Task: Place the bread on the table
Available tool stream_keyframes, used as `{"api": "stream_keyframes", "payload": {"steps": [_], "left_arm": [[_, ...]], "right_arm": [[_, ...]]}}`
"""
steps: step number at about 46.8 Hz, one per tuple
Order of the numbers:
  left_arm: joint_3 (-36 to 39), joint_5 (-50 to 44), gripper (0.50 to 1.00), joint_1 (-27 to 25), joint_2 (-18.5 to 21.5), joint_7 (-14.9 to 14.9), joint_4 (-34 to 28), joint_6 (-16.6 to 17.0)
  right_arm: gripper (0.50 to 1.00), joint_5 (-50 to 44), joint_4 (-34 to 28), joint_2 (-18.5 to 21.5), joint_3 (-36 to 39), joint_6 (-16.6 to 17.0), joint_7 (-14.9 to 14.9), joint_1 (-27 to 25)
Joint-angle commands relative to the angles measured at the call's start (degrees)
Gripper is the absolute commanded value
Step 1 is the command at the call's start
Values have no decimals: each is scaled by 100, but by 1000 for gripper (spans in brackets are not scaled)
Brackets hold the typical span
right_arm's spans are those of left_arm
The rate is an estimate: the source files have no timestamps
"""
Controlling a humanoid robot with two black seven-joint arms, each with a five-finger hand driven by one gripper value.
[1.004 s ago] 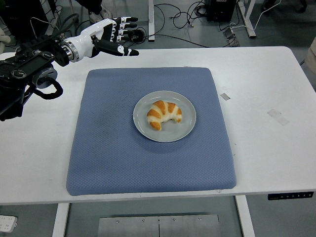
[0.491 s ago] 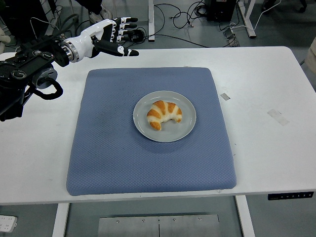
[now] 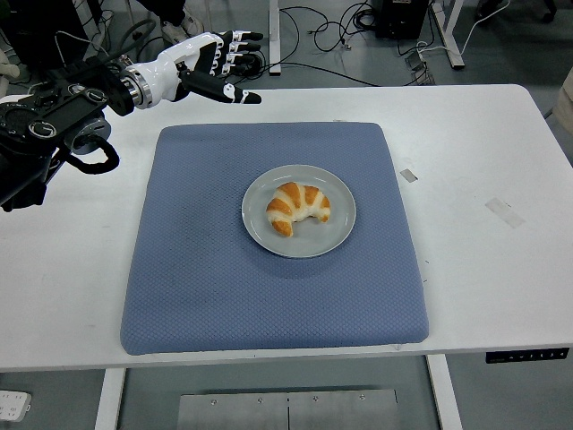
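Left hand raised far-left, fingers extended; empty

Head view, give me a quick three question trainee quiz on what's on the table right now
1. True or false: the curved golden croissant lies directly on the blue quilted mat.
2. Which hand is in view? A) left B) right C) both
3. Fill in: the round grey plate sits near the mat's ____.

Key: 1. False, it lies on the plate. 2. A, the white-and-black left hand hovers beyond the mat's far left corner, fingers spread and empty. 3. Centre.
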Motion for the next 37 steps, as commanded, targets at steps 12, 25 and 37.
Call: {"api": "stream_keyframes", "payload": {"steps": [12, 25, 37], "left_arm": [[108, 262, 963, -223, -118, 1, -54, -77], [240, 772, 961, -320, -162, -7, -160, -130], [240, 1185, 961, -417, -162, -7, -379, -139]], "right_arm": [[1000, 0, 0, 0, 0, 0, 1, 0], [1000, 0, 0, 0, 0, 0, 1, 9], [1000, 0, 0, 0, 0, 0, 1, 18]]}}
